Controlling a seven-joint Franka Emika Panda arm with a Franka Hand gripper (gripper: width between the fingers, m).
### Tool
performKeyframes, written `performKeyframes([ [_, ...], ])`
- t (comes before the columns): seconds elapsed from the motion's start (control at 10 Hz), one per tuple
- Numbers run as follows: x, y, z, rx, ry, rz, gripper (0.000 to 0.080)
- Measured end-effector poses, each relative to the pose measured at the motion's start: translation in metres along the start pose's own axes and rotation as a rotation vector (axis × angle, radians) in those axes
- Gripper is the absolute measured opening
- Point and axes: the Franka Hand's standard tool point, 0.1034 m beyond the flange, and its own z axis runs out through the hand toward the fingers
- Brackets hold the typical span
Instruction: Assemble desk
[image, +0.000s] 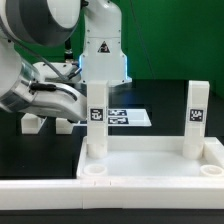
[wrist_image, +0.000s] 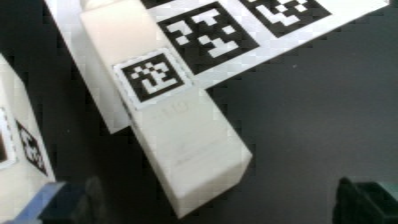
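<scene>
The white tabletop (image: 150, 160) lies in the foreground with its raised rim up. Two tagged legs stand upright in its far corners, one (image: 97, 120) on the exterior view's left and one (image: 195, 115) on its right. The two near round sockets (image: 93, 172) hold nothing. A loose white leg (wrist_image: 169, 110) with a tag lies on the dark table. My gripper (wrist_image: 214, 214) hovers open over its near end, the fingers (wrist_image: 63, 205) well apart on either side and not touching it. In the exterior view the gripper (image: 68, 112) is low at the left, behind the tabletop.
The marker board (wrist_image: 240, 30) lies just beyond the loose leg, also seen as the marker board (image: 125, 117) behind the tabletop. Another white tagged part (wrist_image: 15, 140) shows at the wrist view's edge. Two white legs (image: 32, 123), seen end-on, lie under the arm. The robot base (image: 100, 45) stands at the back.
</scene>
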Motion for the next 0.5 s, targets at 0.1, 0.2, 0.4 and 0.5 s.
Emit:
performKeyframes([
  [0.1, -0.004, -0.001, 0.006, -0.001, -0.01, 0.001, 0.0649],
  [0.2, -0.009, 0.001, 0.016, -0.005, -0.025, 0.007, 0.0649],
  [0.4, -0.008, 0.005, 0.029, -0.006, -0.043, 0.018, 0.0649],
  [0.5, -0.009, 0.004, 0.035, -0.01, -0.047, 0.018, 0.0649],
])
